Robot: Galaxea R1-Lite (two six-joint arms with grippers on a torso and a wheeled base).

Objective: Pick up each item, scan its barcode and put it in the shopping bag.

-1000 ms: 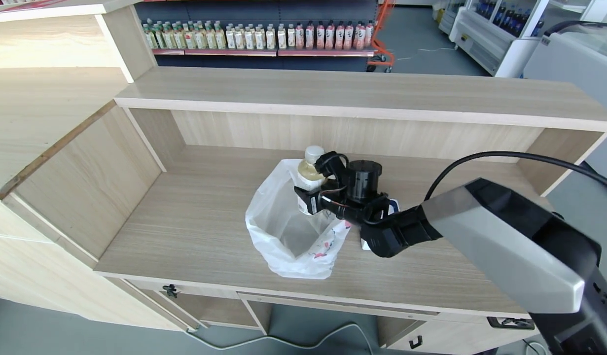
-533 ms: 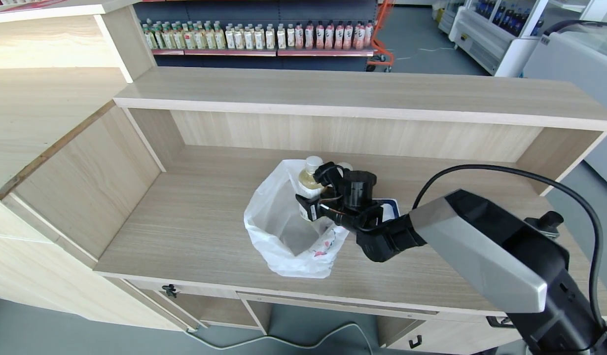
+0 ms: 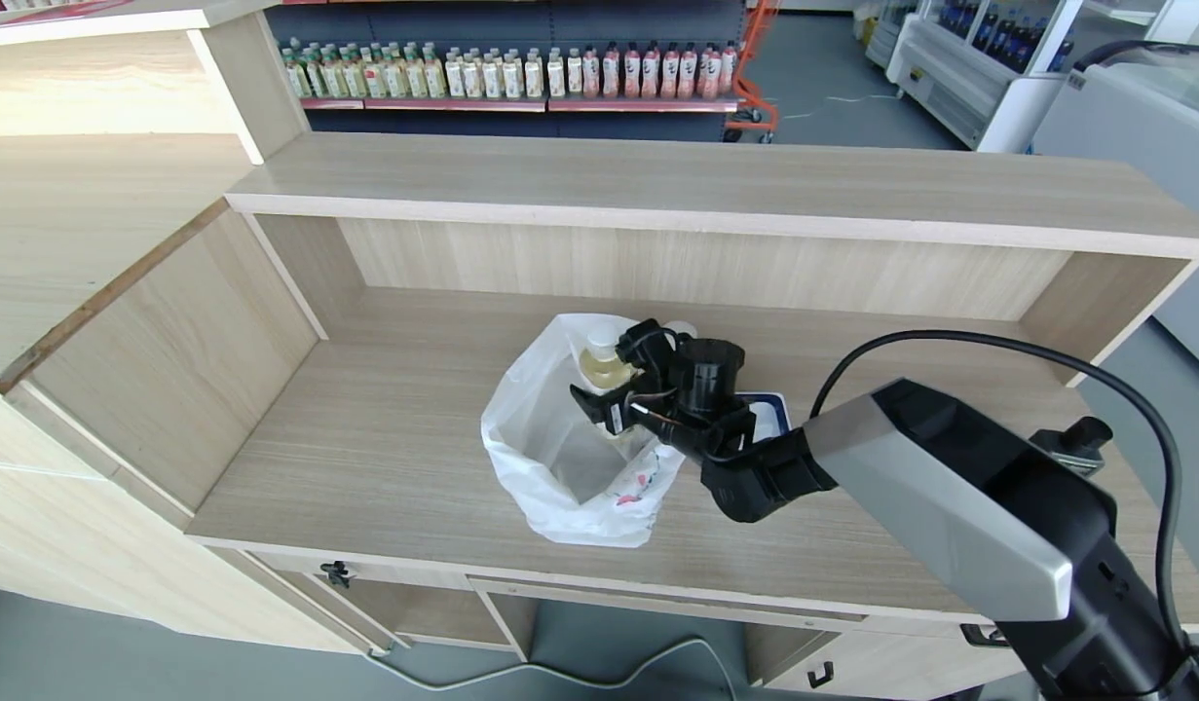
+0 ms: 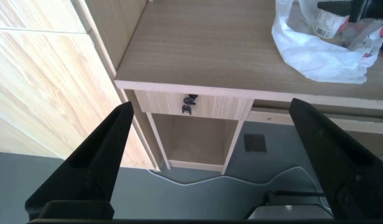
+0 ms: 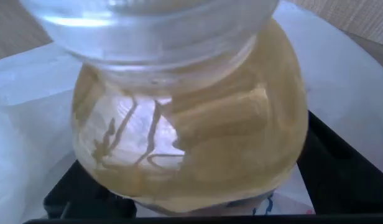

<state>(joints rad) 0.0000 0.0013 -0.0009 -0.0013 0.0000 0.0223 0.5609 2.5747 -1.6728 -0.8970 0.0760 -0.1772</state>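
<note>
We are releasing the clear amber-filled bottle [image 3: 599, 368] upright, cap up, from our right gripper [image 3: 614, 382], inside the white plastic bag [image 3: 531, 467] on the pale wooden counter [image 3: 385, 458]

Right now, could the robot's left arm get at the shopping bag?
Probably not readily: the left gripper hangs open, raised before the counter, well apart from the shopping bag, and the right gripper is releasing the bottle in its mouth.
</note>
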